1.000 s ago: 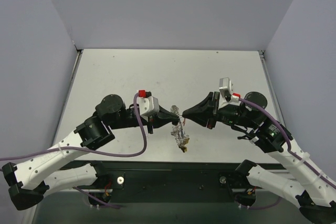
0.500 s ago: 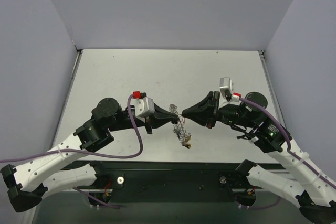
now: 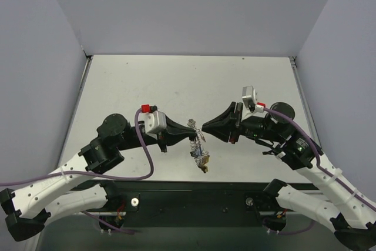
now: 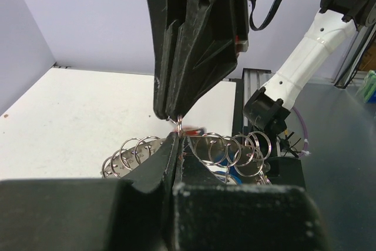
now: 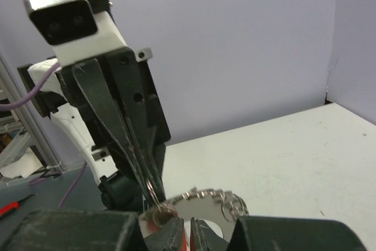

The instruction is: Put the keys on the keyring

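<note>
The keyring (image 3: 197, 145) hangs over the table's near middle, with a gold-yellow tag (image 3: 203, 169) at its low end. My left gripper (image 3: 190, 135) is shut on one small ring at the hoop's top; in the left wrist view its jaws (image 4: 178, 137) press together under that ring. The hoop's coiled rim (image 4: 241, 148) spreads behind them, with a blue key (image 4: 235, 176) and a red key (image 4: 195, 129) on it. My right gripper (image 3: 204, 129) meets the left tip to tip. Its jaws (image 5: 189, 226) stand a narrow slit apart below the keyring (image 5: 220, 197), and the red key (image 5: 184, 238) shows in the slit.
The white table (image 3: 176, 86) is walled by grey panels at the back and both sides. A black rail (image 3: 194, 195) with both arm bases runs along the near edge, just below the hanging keyring.
The left arm has drawn back to the left, and the keyring has swung a little left with it. The right gripper has followed leftward, and its jaws have parted slightly.
</note>
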`<action>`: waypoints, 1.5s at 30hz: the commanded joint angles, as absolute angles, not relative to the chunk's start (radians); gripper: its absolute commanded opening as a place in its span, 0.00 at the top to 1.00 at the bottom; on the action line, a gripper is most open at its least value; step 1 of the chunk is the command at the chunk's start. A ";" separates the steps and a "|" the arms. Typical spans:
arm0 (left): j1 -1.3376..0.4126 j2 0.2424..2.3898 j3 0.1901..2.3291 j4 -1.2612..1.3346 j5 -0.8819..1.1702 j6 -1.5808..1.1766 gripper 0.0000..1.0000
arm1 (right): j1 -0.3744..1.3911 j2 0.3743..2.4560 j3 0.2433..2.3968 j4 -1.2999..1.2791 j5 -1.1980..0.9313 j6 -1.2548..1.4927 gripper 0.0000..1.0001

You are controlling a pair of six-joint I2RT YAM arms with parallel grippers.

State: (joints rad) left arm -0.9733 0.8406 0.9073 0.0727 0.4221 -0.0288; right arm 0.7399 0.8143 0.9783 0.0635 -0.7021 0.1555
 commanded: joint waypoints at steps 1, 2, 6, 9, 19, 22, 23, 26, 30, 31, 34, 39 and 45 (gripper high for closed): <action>-0.965 0.781 0.934 0.229 0.434 -0.049 1.00 | 0.719 0.798 0.959 0.060 -0.670 0.127 0.85; -0.963 0.782 0.934 0.230 0.433 -0.049 1.00 | 0.721 0.796 0.960 0.055 -0.667 0.126 0.82; -0.960 0.790 0.936 0.224 0.425 -0.048 1.00 | 0.718 0.766 0.946 0.044 -0.631 0.114 0.56; -0.960 0.805 0.936 0.216 0.413 -0.045 1.00 | 0.713 0.743 0.936 0.040 -0.603 0.109 0.45; -0.959 0.948 0.920 0.247 0.269 -0.080 1.00 | 0.700 0.706 0.899 0.003 -0.548 0.091 0.08; -0.959 1.046 0.902 0.343 0.235 -0.106 1.00 | 0.695 0.692 0.888 -0.041 -0.512 0.089 0.06; -0.957 1.075 0.902 0.363 0.201 -0.118 1.00 | 0.693 0.678 0.887 -0.049 -0.502 0.089 0.06; -0.960 1.195 0.931 0.423 0.125 -0.104 1.00 | 0.687 0.649 0.874 -0.071 -0.465 0.089 0.04; -0.962 1.357 0.937 0.546 0.008 -0.089 1.00 | 0.681 0.627 0.856 -0.083 -0.451 0.101 0.03; -0.962 1.382 0.913 0.581 0.005 -0.090 1.00 | 0.678 0.624 0.847 -0.084 -0.449 0.107 0.03; -0.960 1.465 0.850 0.708 -0.070 -0.118 1.00 | 0.675 0.615 0.831 -0.090 -0.451 0.115 0.03; -0.962 1.535 0.681 0.845 -0.130 -0.204 1.00 | 0.670 0.595 0.772 -0.092 -0.472 0.136 0.03; -0.988 1.459 0.510 0.874 -0.231 -0.247 1.00 | 0.669 0.571 0.695 -0.060 -0.509 0.187 0.03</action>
State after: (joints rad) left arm -0.9726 1.5280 0.5995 0.7540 -0.1307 -0.1932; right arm 0.6739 0.5877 0.7254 -0.1055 -0.4732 0.1410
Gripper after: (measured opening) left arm 0.026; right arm 0.973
